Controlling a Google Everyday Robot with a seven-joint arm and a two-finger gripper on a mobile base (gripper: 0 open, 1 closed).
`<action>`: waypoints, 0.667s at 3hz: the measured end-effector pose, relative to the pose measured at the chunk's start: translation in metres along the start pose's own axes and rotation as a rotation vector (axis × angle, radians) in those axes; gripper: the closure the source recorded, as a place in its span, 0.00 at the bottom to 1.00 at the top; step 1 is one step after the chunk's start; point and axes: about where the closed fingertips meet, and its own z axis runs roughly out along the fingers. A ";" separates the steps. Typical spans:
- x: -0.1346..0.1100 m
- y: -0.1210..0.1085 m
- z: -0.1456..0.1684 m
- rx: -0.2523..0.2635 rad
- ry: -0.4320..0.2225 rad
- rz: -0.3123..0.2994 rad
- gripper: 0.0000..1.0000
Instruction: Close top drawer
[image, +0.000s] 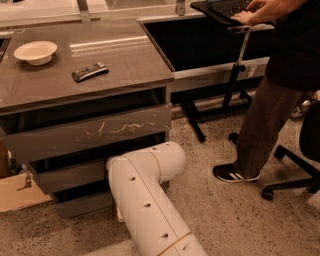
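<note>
The top drawer (90, 132) is a wide grey-brown front panel with pale squiggly scratches across its middle. It stands pulled out a little from the cabinet, with a dark gap above it under the counter top (85, 55). Two narrower grey drawer fronts (70, 176) sit below it. My white arm (145, 195) rises from the bottom of the camera view and bends at an elbow in front of the lower drawers. The gripper is mostly hidden behind the arm, so I can see only a pale fingertip.
A white bowl (35, 51) and a dark remote-like object (89, 72) lie on the counter top. A person (280, 90) stands at the right by a laptop stand (235, 60). An office chair base (295, 175) is at far right. A cardboard box (17, 192) sits at lower left.
</note>
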 end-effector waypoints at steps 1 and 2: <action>-0.003 0.014 -0.008 0.027 0.011 -0.023 0.00; -0.018 0.025 -0.043 0.126 0.010 -0.043 0.00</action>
